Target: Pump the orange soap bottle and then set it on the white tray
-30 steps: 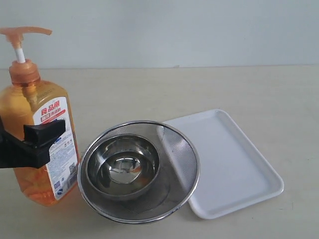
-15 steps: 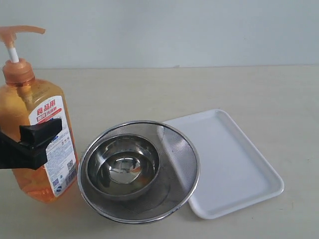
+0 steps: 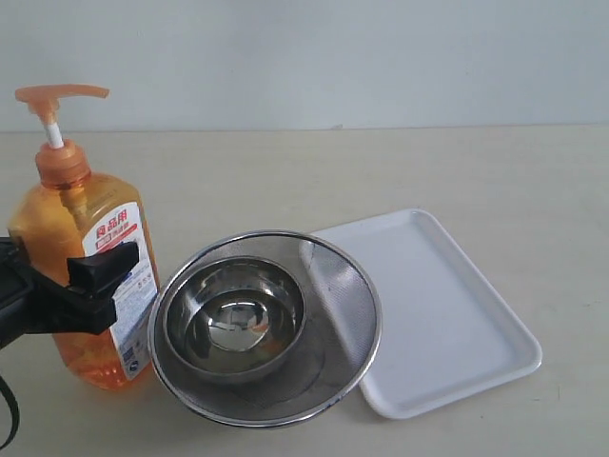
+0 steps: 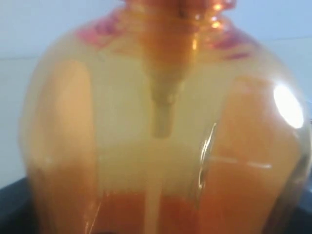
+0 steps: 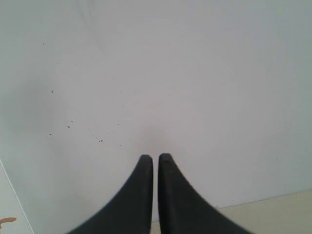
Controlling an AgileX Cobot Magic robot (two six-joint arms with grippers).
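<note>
Black fingers of the left claw [image 3: 95, 276] are seen clamped around the middle of the orange soap bottle [image 3: 81, 224]. One finger is laid across the front of the label [image 3: 124, 286], while the other is hidden behind the bottle. In the left wrist view the frame is filled by the bottle's translucent shoulder [image 4: 161, 122], through which the dip tube and the orange liquid lower down can be made out. The bottle is held at the left edge of the scene and is tilted a little, its pump nozzle [image 3: 59, 93] leaning towards the left. Whether its base is resting on the desk [image 3: 495, 171] cannot be told.

The right claw [image 5: 155, 158] is shown only in its own wrist view. Its two dark fingers are pressed together with nothing between them, and they are pointed at a pale wall [image 5: 195, 73].

Just to the right of the bottle a round mesh strainer [image 3: 357, 276] is set on the desk, and a steel bowl [image 3: 235, 314] is nested inside it. It cannot be told whether the bottle and the strainer's rim are touching. Beyond the strainer, further right, the white tray [image 3: 457, 314] is laid flat with nothing on it. Its left edge is covered by the strainer's rim in the exterior view. The bottle is thus kept well apart from the tray, with the strainer between them.
</note>
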